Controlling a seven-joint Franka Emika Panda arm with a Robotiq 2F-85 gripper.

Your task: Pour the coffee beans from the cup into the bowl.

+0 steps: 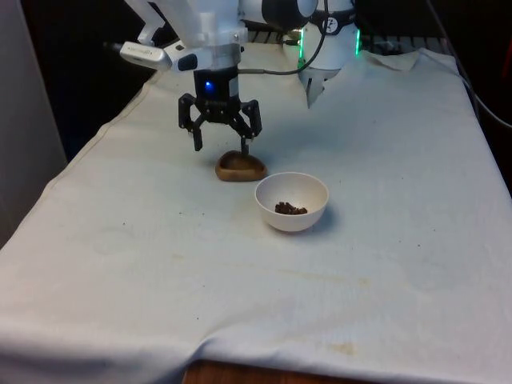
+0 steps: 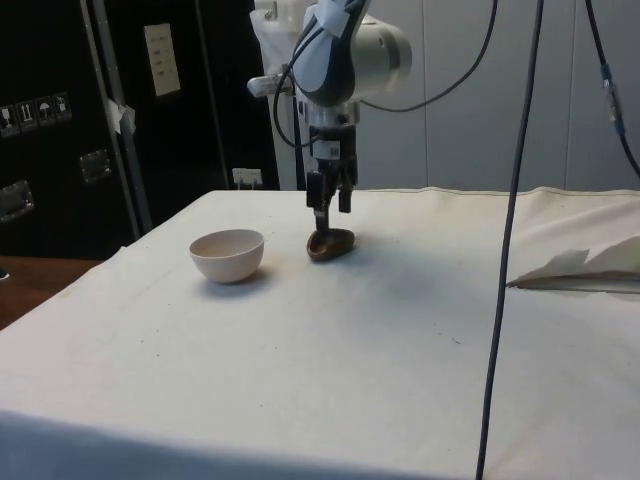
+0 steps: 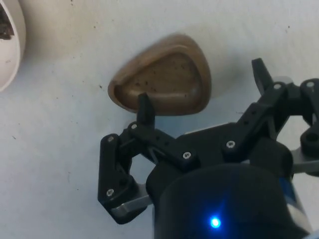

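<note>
I see the gripper [image 1: 221, 146] hanging low over the table, jaws spread apart and holding nothing. The brown wooden cup [image 1: 240, 166] sits upright on the white cloth [image 1: 384, 264], one fingertip [image 3: 145, 108] just above its rim. The white bowl [image 1: 292, 201], beans [image 1: 290, 209] inside, lies at the cup's four o'clock in the front view.

Matt wooden cup [image 1: 240, 166]; smooth glossy bowl [image 1: 292, 202]; cloth-covered table [image 1: 384, 264].
</note>
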